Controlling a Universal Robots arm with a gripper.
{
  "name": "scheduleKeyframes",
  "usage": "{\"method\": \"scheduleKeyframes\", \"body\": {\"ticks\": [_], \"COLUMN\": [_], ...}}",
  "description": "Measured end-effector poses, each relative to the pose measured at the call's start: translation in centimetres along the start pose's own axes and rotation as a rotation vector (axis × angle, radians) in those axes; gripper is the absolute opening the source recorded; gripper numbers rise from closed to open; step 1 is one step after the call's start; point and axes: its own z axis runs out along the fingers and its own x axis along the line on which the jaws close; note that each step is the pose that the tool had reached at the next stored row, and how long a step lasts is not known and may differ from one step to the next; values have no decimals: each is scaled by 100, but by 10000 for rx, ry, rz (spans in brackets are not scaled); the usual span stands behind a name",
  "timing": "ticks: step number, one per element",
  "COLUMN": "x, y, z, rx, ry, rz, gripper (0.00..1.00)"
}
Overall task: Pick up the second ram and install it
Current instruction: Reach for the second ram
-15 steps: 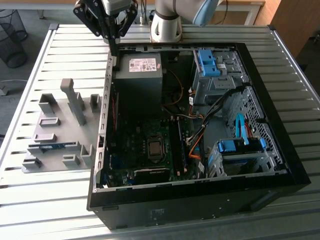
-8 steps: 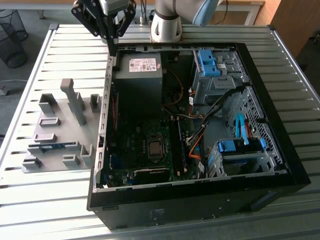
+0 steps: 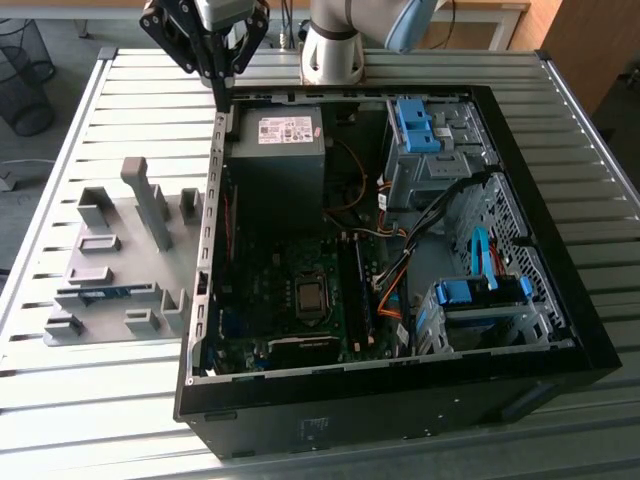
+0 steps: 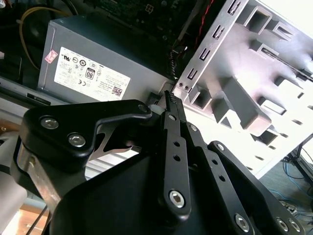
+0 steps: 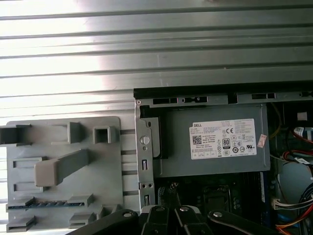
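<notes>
Slats of bright metal make up the table (image 3: 90, 430), which carries an open black computer case (image 3: 400, 415) with its motherboard (image 3: 300, 300) exposed. On the exterior view's left of the case lies a grey holder (image 3: 135, 262). The second ram (image 3: 105, 293), a thin blue stick, stands on its long edge in one of the holder's near slots, well apart from the gripper. Farther back in the case sits the grey power supply (image 3: 275, 150). Above the case's far corner, beside that supply, hangs the gripper (image 3: 221, 100), its fingers drawn together with nothing between them. Behind stand the robot base (image 3: 330, 50), a wire bin (image 3: 25, 80) on the floor and wooden furniture (image 3: 585, 40).
</notes>
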Motion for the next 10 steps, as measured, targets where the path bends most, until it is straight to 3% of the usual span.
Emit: {"method": "scheduleKeyframes", "body": {"ticks": [10], "x": [67], "y": [-5], "z": [-2], "rx": [1], "ry": [0], "rz": [0], "gripper": [10]}}
